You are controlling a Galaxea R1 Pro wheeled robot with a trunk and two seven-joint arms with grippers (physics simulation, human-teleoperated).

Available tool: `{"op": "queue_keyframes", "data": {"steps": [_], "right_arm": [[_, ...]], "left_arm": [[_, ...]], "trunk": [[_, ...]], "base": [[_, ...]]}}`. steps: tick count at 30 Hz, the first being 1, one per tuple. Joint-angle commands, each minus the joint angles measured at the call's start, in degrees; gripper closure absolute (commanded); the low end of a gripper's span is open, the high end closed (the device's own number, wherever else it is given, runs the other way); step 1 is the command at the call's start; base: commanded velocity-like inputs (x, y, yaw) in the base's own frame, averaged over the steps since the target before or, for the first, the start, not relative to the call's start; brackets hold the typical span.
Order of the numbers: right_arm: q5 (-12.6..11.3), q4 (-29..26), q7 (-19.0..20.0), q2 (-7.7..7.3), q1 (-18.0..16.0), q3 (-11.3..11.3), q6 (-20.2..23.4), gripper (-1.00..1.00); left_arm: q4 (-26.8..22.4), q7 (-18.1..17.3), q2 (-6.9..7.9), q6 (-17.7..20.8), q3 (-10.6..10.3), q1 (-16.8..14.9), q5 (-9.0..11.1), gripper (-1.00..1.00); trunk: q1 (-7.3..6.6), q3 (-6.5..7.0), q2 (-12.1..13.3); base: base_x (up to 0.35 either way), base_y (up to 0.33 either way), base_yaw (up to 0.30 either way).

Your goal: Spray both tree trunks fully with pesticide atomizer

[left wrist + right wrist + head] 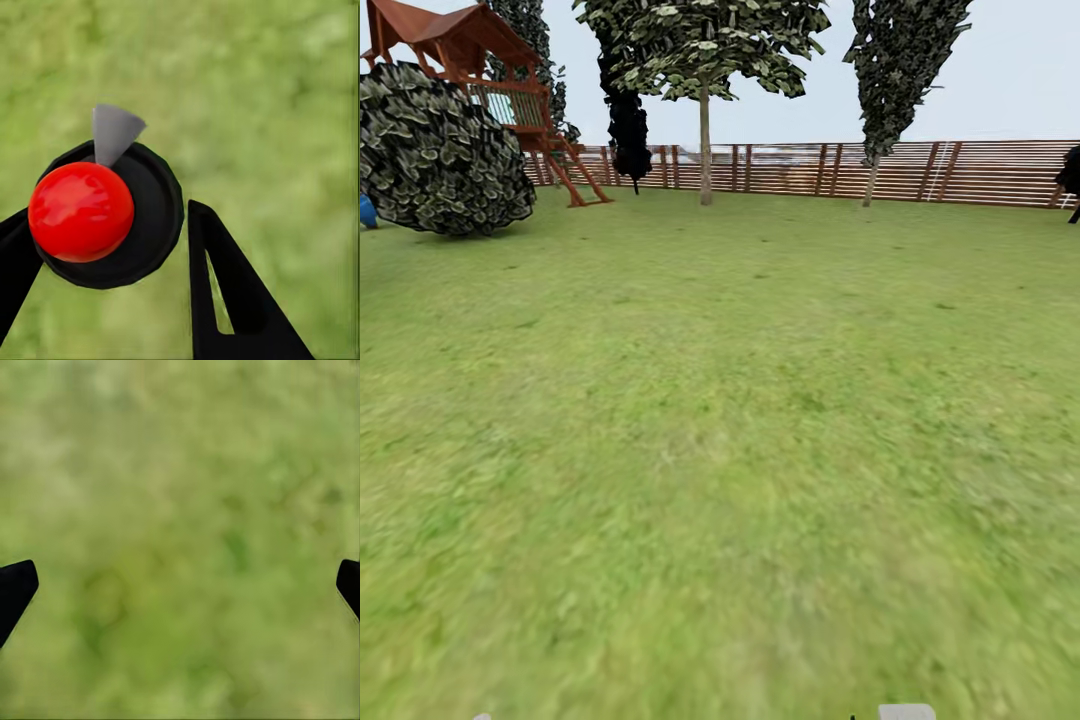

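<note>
With the left pincer [112, 262] gripping the atomizer [105, 217] and the right pincer [180, 585] wide, drive straight over the lawn [720, 450] toward the pale trunk [705, 150].

Round dark bush [445, 150] beside red wooden playhouse [480, 70], blue object [366, 211].

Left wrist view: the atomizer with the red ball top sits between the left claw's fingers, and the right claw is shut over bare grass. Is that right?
Not quite. The right claw is open, not shut: the right wrist view shows its two fingertips far apart at opposite edges, only grass between them. The rest holds: the left wrist view shows the atomizer with its red ball top between the left claw's fingers.
</note>
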Motion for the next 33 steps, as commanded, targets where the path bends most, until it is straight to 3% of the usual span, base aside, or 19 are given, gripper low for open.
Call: {"op": "queue_keyframes", "data": {"steps": [1, 33], "right_arm": [[0.6, 0.1, -0.2, 0.00, -0.1, -0.4, -0.2, -1.00], [0.6, 0.1, -0.2, 0.00, 0.0, -0.4, -0.2, -1.00]], "left_arm": [[0.1, 0.3, 0.01, -0.2, 0.0, 0.0, -0.4, 1.00], [0.1, 0.4, -0.08, -0.2, -0.1, 0.0, -0.4, 1.00]], "trunk": [[0.03, -0.05, 0.0], [0.03, -0.05, 0.0]], "base": [[0.336, 0.000, 0.000], [0.335, 0.000, 0.000]]}}
